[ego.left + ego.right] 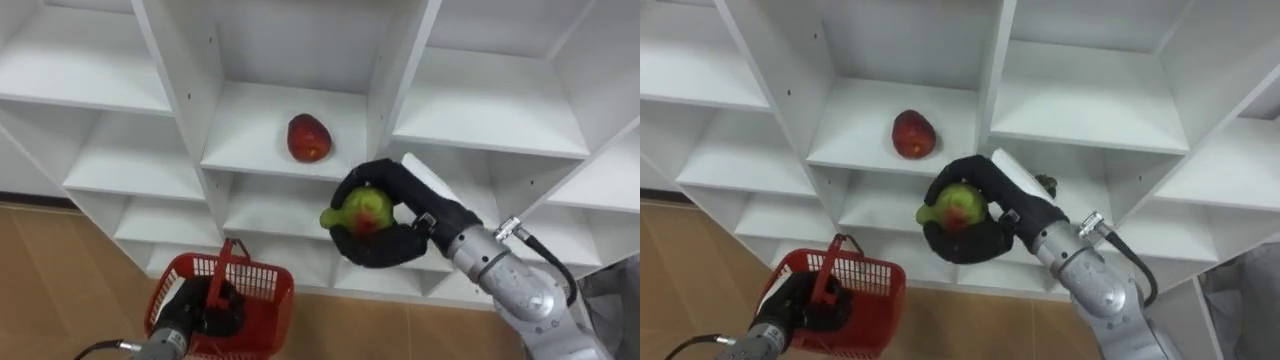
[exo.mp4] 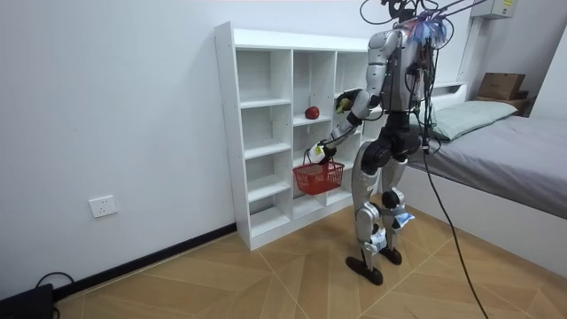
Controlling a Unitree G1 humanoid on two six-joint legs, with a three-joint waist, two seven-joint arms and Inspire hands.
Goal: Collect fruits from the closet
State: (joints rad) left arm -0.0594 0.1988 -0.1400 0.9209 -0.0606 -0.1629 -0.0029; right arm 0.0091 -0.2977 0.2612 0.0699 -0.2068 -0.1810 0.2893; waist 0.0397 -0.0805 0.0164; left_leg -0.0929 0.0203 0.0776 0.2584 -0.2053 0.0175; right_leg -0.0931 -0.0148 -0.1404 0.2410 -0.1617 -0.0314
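Robot stood facing closet (image 1: 480, 100). Right hand (image 1: 400, 240) was clamped round green fruit (image 1: 360, 208), held just in front of the closet's middle column. The fruit's long axis lay roughly level, narrow end toward robot's left. Red fruit (image 1: 308, 138) sat on the shelf above, tapered end up in view. Left hand (image 1: 198, 305) gripped the handle of the red basket (image 1: 262, 290), low before the closet.

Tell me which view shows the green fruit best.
The left eye view: the fruit sits large in the right hand, red blush visible. The right eye view shows the same; the room view shows a tiny speck.
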